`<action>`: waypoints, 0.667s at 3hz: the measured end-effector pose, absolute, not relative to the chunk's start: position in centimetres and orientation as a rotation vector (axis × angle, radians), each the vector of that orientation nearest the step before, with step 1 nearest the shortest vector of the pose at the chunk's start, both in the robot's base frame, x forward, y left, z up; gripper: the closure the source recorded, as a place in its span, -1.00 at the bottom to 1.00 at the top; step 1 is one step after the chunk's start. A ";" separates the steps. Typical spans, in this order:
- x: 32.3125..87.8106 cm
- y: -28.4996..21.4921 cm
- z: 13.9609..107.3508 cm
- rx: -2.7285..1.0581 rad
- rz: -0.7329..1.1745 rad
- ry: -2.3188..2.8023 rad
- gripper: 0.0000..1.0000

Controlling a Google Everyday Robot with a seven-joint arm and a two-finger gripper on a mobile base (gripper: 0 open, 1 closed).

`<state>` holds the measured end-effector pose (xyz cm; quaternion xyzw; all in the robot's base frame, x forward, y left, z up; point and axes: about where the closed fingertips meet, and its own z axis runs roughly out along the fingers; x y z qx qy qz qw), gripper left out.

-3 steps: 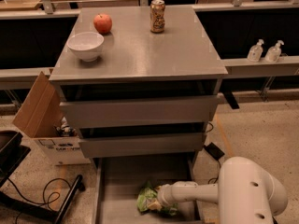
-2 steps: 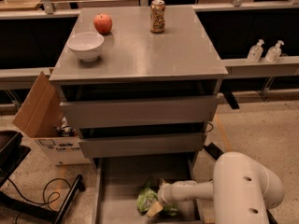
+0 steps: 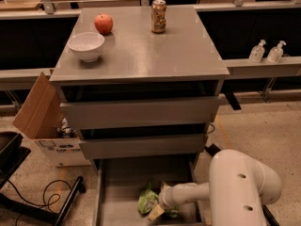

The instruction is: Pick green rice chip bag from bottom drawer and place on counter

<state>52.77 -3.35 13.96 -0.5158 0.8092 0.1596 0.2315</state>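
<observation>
The green rice chip bag [image 3: 146,201] lies crumpled in the open bottom drawer [image 3: 120,182], near its front middle. My gripper [image 3: 157,210] is low inside the drawer, at the bag's right side and touching or overlapping it. The white arm reaches in from the right, with its big rounded joint [image 3: 242,187] beside the drawer. The counter [image 3: 146,51] is the grey top of the cabinet above.
A white bowl [image 3: 86,45], a red apple [image 3: 104,23] and a drinks can [image 3: 158,16] stand on the counter's far part. The two upper drawers are closed. A cardboard box [image 3: 40,112] stands left of the cabinet, with cables [image 3: 37,201] on the floor.
The arm's big joint has shifted left, closer to the drawer, and the gripper has opened a little wider, almost in place at the bag. The bag stays in the drawer.
</observation>
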 end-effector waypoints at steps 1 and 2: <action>52.7 -3.7 13.8 -1.429 0.404 2.235 -0.68; 52.5 -3.6 13.7 -1.435 0.405 2.229 -0.05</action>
